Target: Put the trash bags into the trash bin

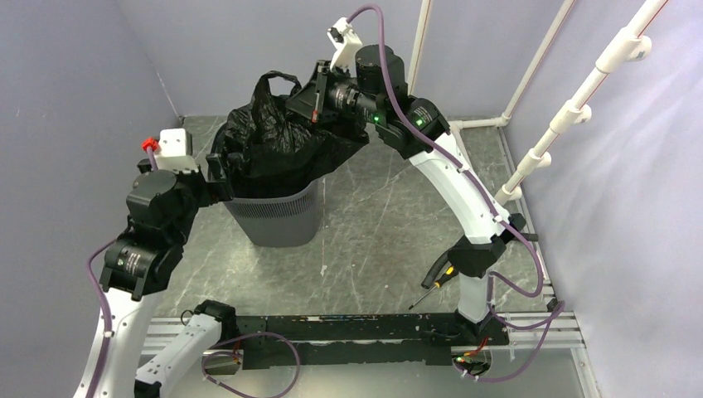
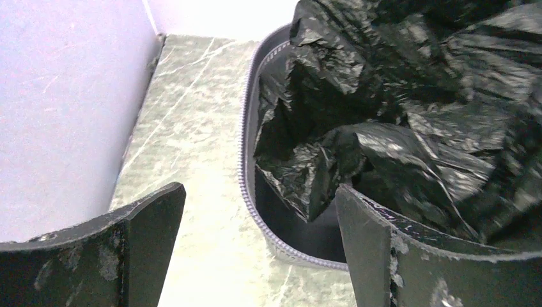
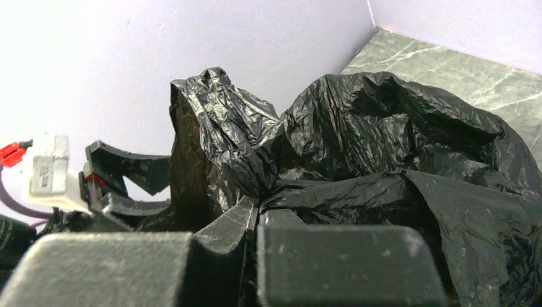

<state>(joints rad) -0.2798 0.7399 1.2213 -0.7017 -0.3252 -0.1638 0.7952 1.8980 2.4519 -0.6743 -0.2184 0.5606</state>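
A wrinkly black trash bag (image 1: 273, 137) is heaped over the mouth of the dark grey mesh trash bin (image 1: 278, 217) and spills over its right rim. My right gripper (image 1: 300, 104) hangs above the bin's far side. In the right wrist view it (image 3: 259, 211) is shut on a pinched fold of the bag (image 3: 358, 128). My left gripper (image 1: 222, 178) sits at the bin's left rim. In the left wrist view it (image 2: 255, 224) stands wide open and holds nothing, straddling the rim (image 2: 246, 128), with the bag (image 2: 383, 96) just past its right finger (image 2: 364, 236).
A yellow-handled screwdriver (image 1: 435, 282) lies on the marble tabletop near the right arm's base. White pipe framing (image 1: 572, 108) rises at the right. The back wall stands close behind the bin, and the left wall is near the left arm.
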